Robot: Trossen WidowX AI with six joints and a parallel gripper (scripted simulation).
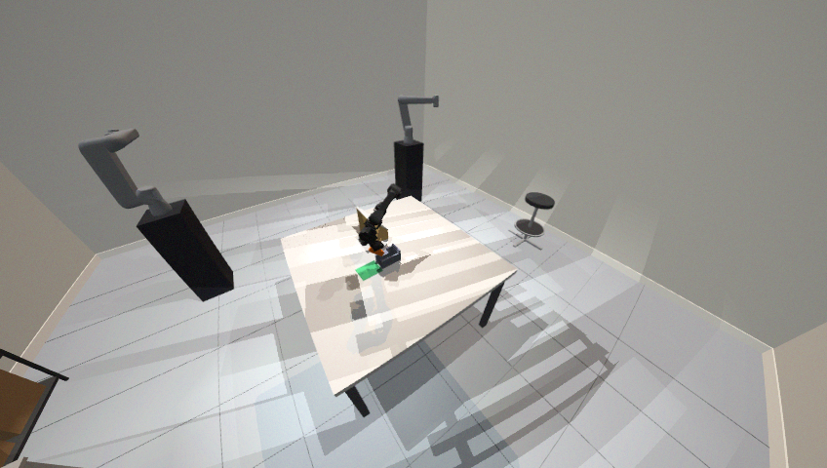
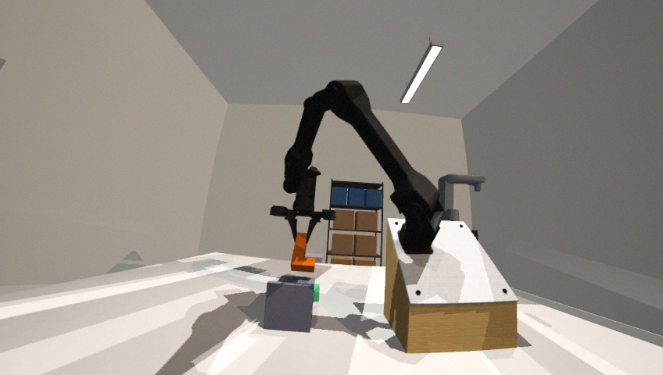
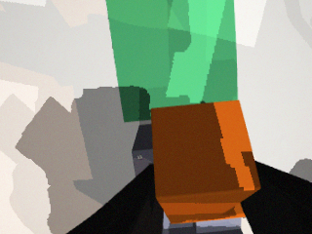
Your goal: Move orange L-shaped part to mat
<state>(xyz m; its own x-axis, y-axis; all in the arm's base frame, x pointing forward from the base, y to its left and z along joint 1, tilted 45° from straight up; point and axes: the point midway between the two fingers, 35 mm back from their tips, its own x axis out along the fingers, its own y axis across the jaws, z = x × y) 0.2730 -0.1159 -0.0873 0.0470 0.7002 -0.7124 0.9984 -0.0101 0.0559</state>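
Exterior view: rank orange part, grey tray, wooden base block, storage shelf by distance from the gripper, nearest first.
1. Orange part: pinched in the gripper, hanging from the fingers.
2. Grey tray: on the table just below the part, not touching it.
3. Wooden base block: off to the right, carrying the arm's base.
4. Storage shelf: against the back wall, well beyond the table.

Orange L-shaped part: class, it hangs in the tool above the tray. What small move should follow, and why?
Probably carry it sideways over the green mat. The tool grips the orange L-shaped part by its upper end, clear of the grey tray, and the wrist view shows the mat just ahead, beyond the part.
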